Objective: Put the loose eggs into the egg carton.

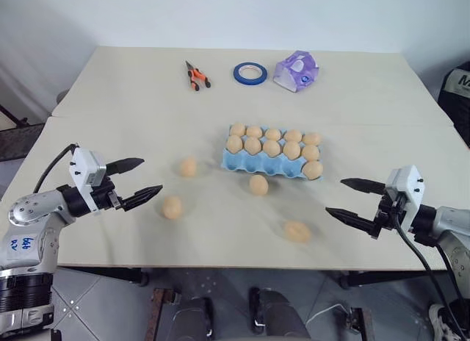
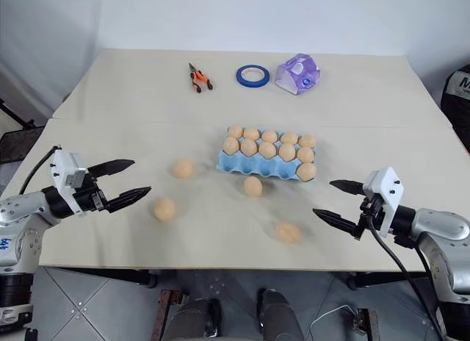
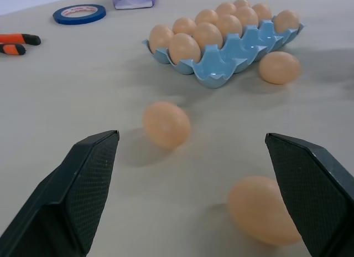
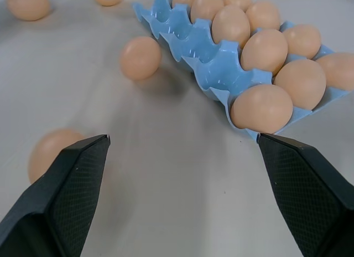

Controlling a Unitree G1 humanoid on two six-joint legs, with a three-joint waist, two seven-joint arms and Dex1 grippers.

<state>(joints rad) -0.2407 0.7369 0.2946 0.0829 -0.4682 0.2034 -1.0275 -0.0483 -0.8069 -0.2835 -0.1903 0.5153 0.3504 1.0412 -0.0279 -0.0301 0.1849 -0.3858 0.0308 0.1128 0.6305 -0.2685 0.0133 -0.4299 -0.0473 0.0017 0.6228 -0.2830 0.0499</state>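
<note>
Left gripper [image 1: 135, 181] hovers wide open over the tabletop [image 1: 132, 106], empty. Four loose eggs [image 1: 172, 207] lie scattered on open surface before the egg carton [image 1: 253, 162], whose near row of cups sits vacant except for an egg at the right end. Right gripper [image 1: 354, 201] hangs spread wide near the front edge.

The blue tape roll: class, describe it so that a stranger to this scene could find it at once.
Start at the table's far edge, beyond the egg carton. Three things lie in a row there: orange-handled pliers, the tape roll and a purple-and-white packet. The roll is the middle one, a flat blue ring.
</note>
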